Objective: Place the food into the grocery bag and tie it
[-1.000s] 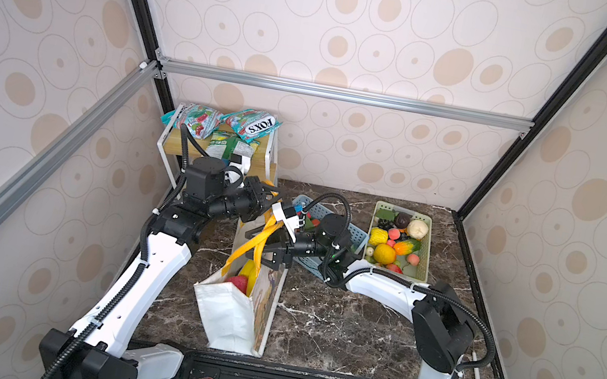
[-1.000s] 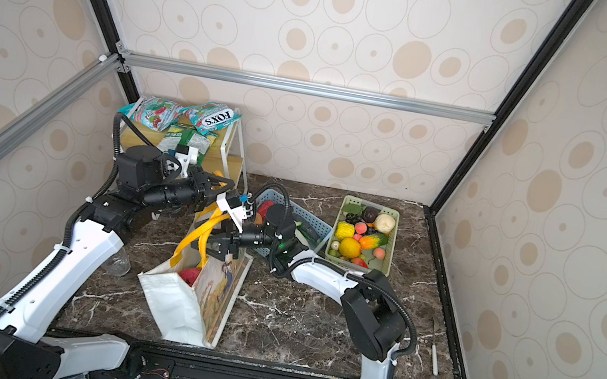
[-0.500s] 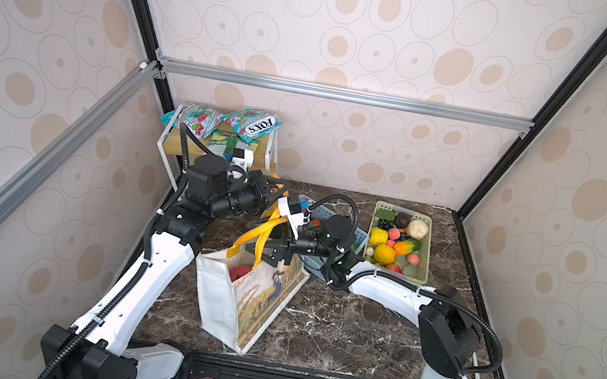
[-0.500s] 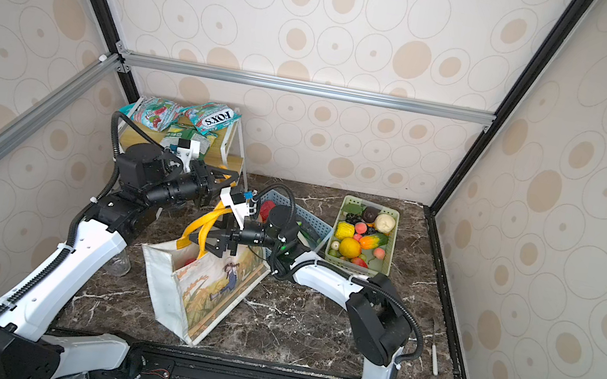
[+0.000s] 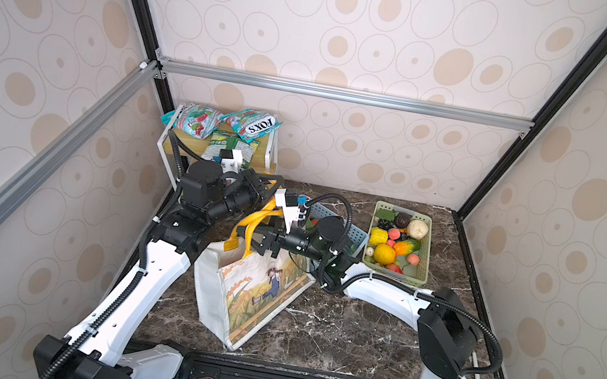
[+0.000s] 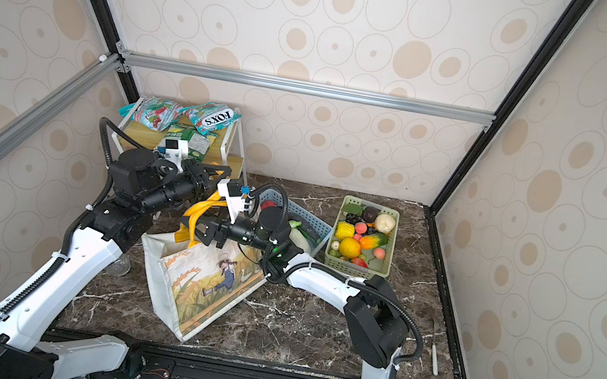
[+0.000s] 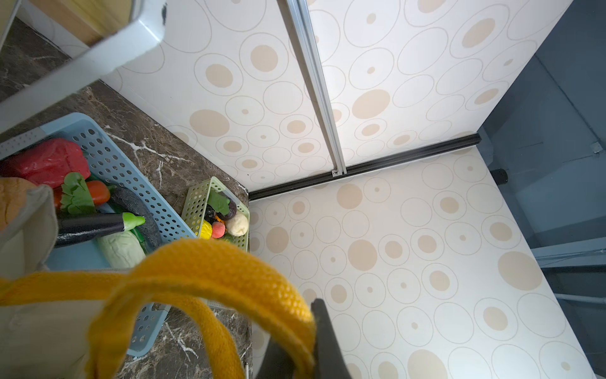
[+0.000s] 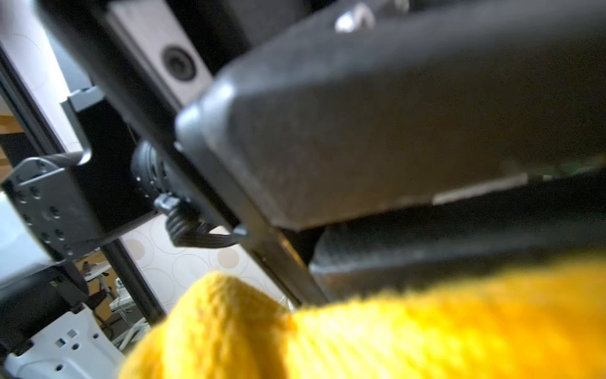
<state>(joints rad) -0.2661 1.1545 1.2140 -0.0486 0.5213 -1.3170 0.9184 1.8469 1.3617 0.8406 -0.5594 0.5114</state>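
The white grocery bag (image 5: 253,295) (image 6: 198,286) leans tilted on the marble table, its printed picture facing up. Its yellow handles (image 5: 256,218) (image 6: 201,208) (image 7: 210,262) (image 8: 360,334) are pulled up and back. My left gripper (image 5: 269,186) (image 6: 221,174) (image 7: 308,331) is shut on one handle loop. My right gripper (image 5: 247,237) (image 6: 195,228) reaches in from the right, its jaws apart astride the handles lower down. Toy food fills a green basket (image 5: 428,259) (image 6: 392,252), and more lies in a blue basket (image 5: 355,235) (image 6: 313,221) (image 7: 124,164). The bag's inside is hidden.
A white shelf (image 5: 270,155) (image 6: 236,145) with foil snack packets (image 5: 249,126) (image 6: 213,117) stands at the back left, close behind my left wrist. A thin white stick (image 5: 478,362) (image 6: 432,359) lies by the table's right edge. The blue basket sits just behind the bag.
The bag has been pulled up by its handles and has swung round, so its picture side now faces up. My right gripper has risen a little at the handles.
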